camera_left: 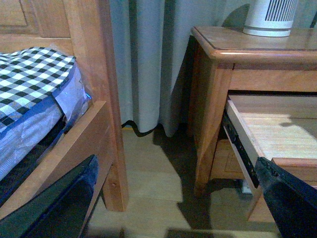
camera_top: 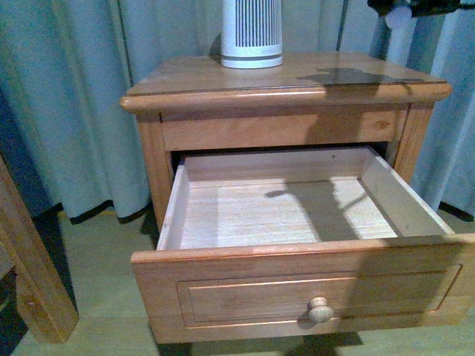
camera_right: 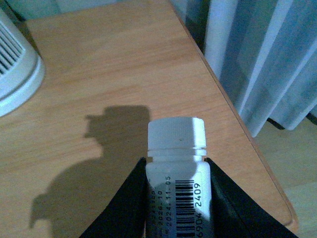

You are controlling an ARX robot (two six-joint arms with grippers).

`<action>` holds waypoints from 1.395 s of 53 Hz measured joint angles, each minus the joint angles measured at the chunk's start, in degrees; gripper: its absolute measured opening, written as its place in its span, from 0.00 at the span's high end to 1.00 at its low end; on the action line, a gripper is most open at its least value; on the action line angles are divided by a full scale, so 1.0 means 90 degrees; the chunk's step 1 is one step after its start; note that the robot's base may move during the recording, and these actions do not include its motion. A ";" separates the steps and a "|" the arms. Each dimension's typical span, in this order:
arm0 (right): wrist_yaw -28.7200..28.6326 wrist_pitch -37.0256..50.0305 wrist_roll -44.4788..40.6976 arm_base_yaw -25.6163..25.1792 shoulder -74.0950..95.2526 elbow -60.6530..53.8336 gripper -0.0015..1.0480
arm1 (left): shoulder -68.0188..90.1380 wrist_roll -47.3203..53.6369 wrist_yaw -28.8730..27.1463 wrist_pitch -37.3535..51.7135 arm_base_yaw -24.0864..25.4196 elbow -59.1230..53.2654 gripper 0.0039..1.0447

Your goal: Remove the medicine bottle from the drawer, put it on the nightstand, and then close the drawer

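Black jaws of the right gripper (camera_right: 176, 166) clamp the white medicine bottle (camera_right: 177, 141), which is held cap outward above the nightstand (camera_right: 124, 64) top. Its label shows a barcode, "2024.11.05" and "6904 2409". The drawer (camera_top: 297, 289) stands pulled out. Beside it, the left gripper (camera_left: 176, 168) is spread wide, grasping nothing.

Base of medicine bottle (camera_right: 177, 168) beyond right wrist view's edge.

**Front:** near, slightly raised, squarely facing the nightstand (camera_top: 208, 81), with the open drawer (camera_top: 245, 297) nearest. **Left wrist:** low, left of the nightstand, beside the bed frame (camera_left: 94, 74), facing far. **Right wrist:** close above the top, looking past the medicine bottle (camera_right: 177, 148). All three views share the ribbed device (camera_top: 251, 33).
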 joint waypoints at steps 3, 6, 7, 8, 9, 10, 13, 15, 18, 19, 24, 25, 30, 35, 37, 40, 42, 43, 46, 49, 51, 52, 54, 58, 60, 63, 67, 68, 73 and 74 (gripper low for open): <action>0.0044 0.0068 -0.0117 -0.0007 0.0384 0.0187 0.71 | 0.0000 0.0002 0.0000 0.0000 0.0000 0.0000 0.06; 0.0143 0.0129 -0.0158 -0.0005 0.0709 0.0352 0.71 | 0.0000 0.0002 0.0000 0.0000 0.0000 0.0000 0.06; 0.0158 0.0138 -0.0163 -0.0002 0.0772 0.0389 0.71 | 0.0000 0.0000 0.0000 0.0000 0.0000 0.0000 0.06; 0.0197 0.0165 -0.0185 -0.0002 0.0855 0.0430 0.71 | 0.0000 0.0002 0.0000 0.0000 0.0000 0.0000 0.06; 0.0228 0.0170 -0.0211 -0.0002 0.0906 0.0454 0.71 | 0.0000 0.0002 0.0000 0.0000 0.0000 0.0000 0.06; 0.0277 0.0185 -0.0238 -0.0002 0.0952 0.0495 0.71 | 0.0000 0.0002 0.0000 0.0000 0.0000 0.0000 0.06; 0.0299 0.0253 -0.0304 -0.0005 0.0988 0.0529 0.66 | 0.0000 0.0002 0.0000 0.0000 0.0000 0.0000 0.06; 0.0287 0.0313 -0.0328 -0.0005 0.0988 0.0529 0.61 | 0.0000 0.0002 0.0000 0.0000 0.0000 0.0000 0.06; 0.0291 0.0403 -0.0330 -0.0005 0.0988 0.0529 0.53 | 0.0000 0.0002 0.0000 0.0000 0.0000 0.0000 0.06; 0.0291 0.0423 -0.0330 -0.0005 0.0988 0.0529 0.51 | 0.0000 0.0002 0.0000 0.0000 0.0000 0.0000 0.06; 0.0136 0.0699 -0.0321 -0.0005 0.0967 0.0488 0.36 | 0.0000 0.0002 0.0000 0.0000 0.0000 0.0000 0.06; 0.0117 0.0726 -0.0316 -0.0002 0.0957 0.0469 0.35 | 0.0000 0.0002 0.0000 0.0000 0.0000 0.0000 0.06; -0.0141 0.1047 -0.0279 0.0005 0.0714 0.0136 0.21 | 0.0000 0.0002 0.0000 0.0000 0.0000 0.0000 0.06; -0.0328 0.1365 -0.0231 0.0015 0.0250 -0.0381 0.08 | 0.0000 0.0002 0.0000 0.0000 0.0000 0.0000 0.06; -0.0340 0.1564 -0.0221 0.0022 -0.0080 -0.0716 0.05 | 0.0000 0.0002 0.0000 0.0000 0.0000 0.0000 0.06; -0.0379 0.1853 -0.0214 0.0024 -0.0583 -0.1214 0.07 | 0.0000 0.0002 0.0000 0.0000 0.0000 0.0000 0.06; -0.0372 0.2191 -0.0204 0.0022 -0.1290 -0.1909 0.07 | 0.0000 0.0002 0.0000 0.0000 0.0000 0.0000 0.06; -0.0374 0.2312 -0.0202 0.0022 -0.1542 -0.2169 0.07 | 0.0000 0.0002 0.0000 0.0000 0.0000 0.0000 0.06; -0.0372 0.2533 -0.0180 0.0007 -0.2198 -0.2849 0.07 | 0.0000 0.0002 0.0000 0.0000 0.0000 0.0000 0.06; -0.0369 0.2793 -0.0182 -0.0024 -0.2868 -0.3619 0.07 | 0.0000 0.0002 0.0000 0.0000 0.0000 0.0000 0.06; -0.0381 0.3002 -0.0180 -0.0058 -0.3390 -0.4267 0.07 | 0.0000 0.0002 0.0000 0.0000 0.0000 0.0000 0.06; -0.0415 0.3089 -0.0180 -0.0083 -0.3650 -0.4607 0.07 | 0.0000 0.0002 0.0000 0.0000 0.0000 0.0000 0.06; -0.0469 0.3218 -0.0155 -0.0136 -0.4150 -0.5285 0.07 | 0.0000 0.0002 0.0000 0.0000 0.0000 0.0000 0.06; -0.0670 0.3368 -0.0100 -0.0231 -0.4998 -0.6501 0.07 | 0.0000 0.0002 0.0000 0.0000 0.0000 0.0000 0.06; -0.0760 0.3405 -0.0053 -0.0287 -0.5474 -0.7201 0.07 | 0.0000 0.0002 0.0000 0.0000 0.0000 0.0000 0.06; -0.0869 0.3398 0.0019 -0.0323 -0.6057 -0.8019 0.07 | 0.0000 0.0002 0.0000 0.0000 0.0000 0.0000 0.06; -0.0940 0.3286 0.0083 -0.0318 -0.6836 -0.9046 0.07 | 0.0000 0.0002 0.0000 0.0000 0.0000 0.0000 0.06; -0.0967 0.3259 0.0119 -0.0308 -0.7036 -0.9318 0.07 | 0.0000 0.0002 0.0000 0.0000 0.0000 0.0000 0.06; -0.0996 0.3201 0.0287 -0.0180 -0.7667 -1.0372 0.07 | 0.0000 0.0002 0.0000 0.0000 0.0000 0.0000 0.06; -0.0998 0.3223 0.0342 -0.0148 -0.7723 -1.0574 0.07 | 0.0000 0.0002 0.0000 0.0000 0.0000 0.0000 0.06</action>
